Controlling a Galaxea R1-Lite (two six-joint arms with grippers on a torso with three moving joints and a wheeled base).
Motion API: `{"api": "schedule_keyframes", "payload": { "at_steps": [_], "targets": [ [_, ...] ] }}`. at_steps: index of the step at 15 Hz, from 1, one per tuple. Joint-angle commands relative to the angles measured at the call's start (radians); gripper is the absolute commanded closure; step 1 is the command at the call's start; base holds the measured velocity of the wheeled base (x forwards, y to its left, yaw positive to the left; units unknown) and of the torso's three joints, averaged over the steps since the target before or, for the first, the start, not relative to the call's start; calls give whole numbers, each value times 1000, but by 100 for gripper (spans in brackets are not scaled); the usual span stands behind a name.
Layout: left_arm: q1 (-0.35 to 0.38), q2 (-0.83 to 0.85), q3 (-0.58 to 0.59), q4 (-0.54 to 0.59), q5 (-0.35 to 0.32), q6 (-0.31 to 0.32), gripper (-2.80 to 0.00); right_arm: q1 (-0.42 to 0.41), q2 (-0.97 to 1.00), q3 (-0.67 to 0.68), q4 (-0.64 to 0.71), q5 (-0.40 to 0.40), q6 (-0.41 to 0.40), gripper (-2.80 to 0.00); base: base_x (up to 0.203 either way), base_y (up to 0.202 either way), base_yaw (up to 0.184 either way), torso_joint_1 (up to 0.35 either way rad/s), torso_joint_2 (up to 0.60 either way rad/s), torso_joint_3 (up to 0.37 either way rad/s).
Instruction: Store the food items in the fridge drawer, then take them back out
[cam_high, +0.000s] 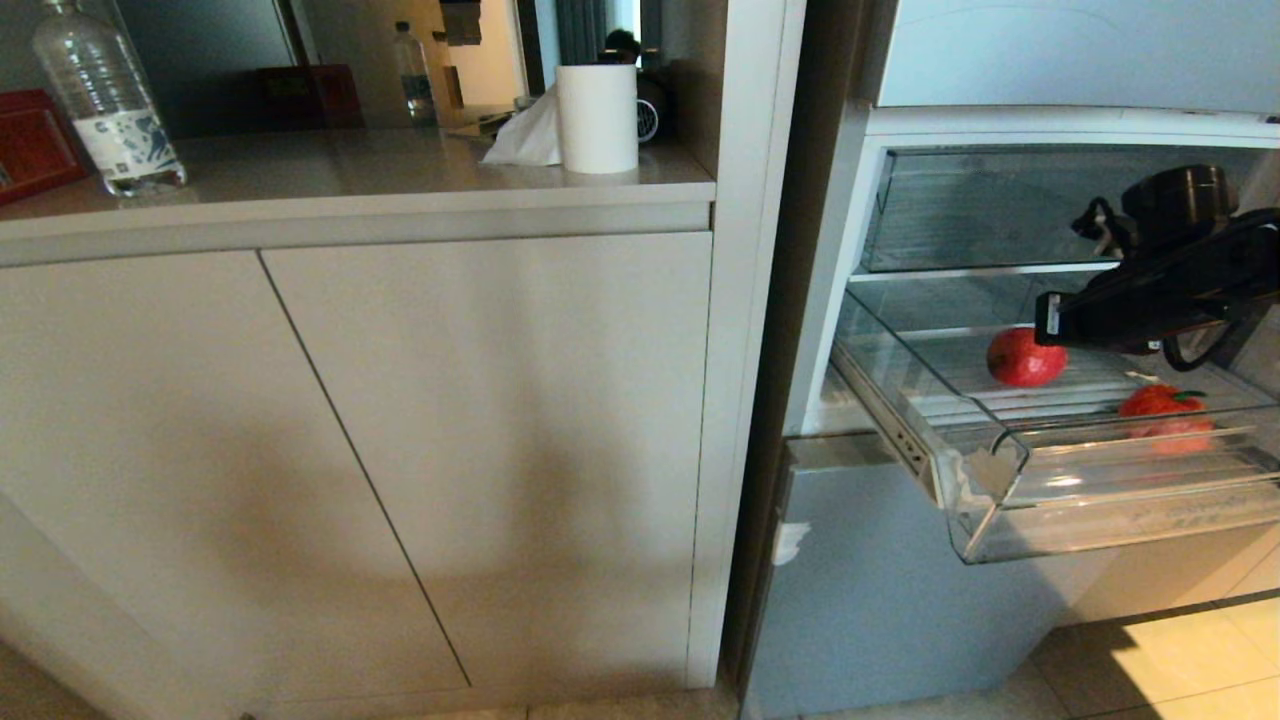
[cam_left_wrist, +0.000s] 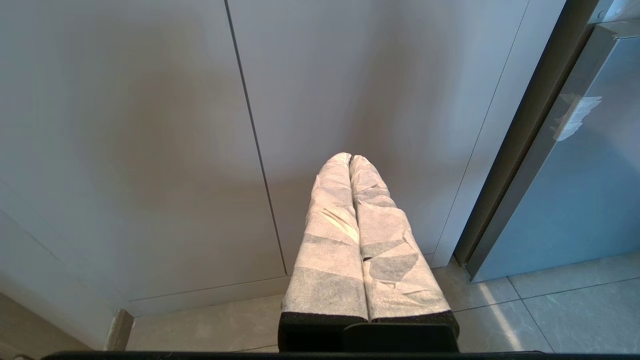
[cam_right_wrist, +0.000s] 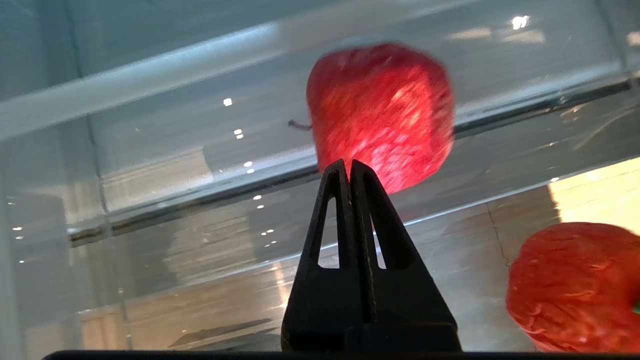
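The clear fridge drawer (cam_high: 1100, 500) stands pulled out of the open fridge. Two red food items lie on its ribbed bottom: a round apple-like one (cam_high: 1025, 357) towards the back and a lobed pepper-like one (cam_high: 1165, 405) with a green stem near the front lip. My right gripper (cam_high: 1048, 322) hovers over the drawer, just above and beside the round item. In the right wrist view that gripper (cam_right_wrist: 349, 162) is shut and empty, its tips in front of the round item (cam_right_wrist: 380, 115), with the pepper-like one (cam_right_wrist: 575, 285) off to the side. My left gripper (cam_left_wrist: 350, 157), wrapped in white, is shut and parked facing the cabinet doors.
Pale cabinet doors (cam_high: 400, 450) fill the left, under a counter with a water bottle (cam_high: 105, 100) and a white paper roll (cam_high: 597, 118). A second clear bin (cam_high: 980, 210) sits above the drawer. The silver-blue fridge front (cam_high: 880, 600) is below it, above a tiled floor.
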Motion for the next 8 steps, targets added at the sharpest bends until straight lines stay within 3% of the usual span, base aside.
{"api": "schedule_keyframes", "payload": {
  "at_steps": [1, 8],
  "targets": [
    [0, 2, 0, 0, 0, 0, 0, -4, -25, -2, 2, 0, 1, 0, 0, 0, 0, 0, 0, 0],
    [0, 1, 0, 0, 0, 0, 0, -17, -18, -17, -2, -6, -1, 0, 0, 0, 0, 0, 0, 0]
  ]
}}
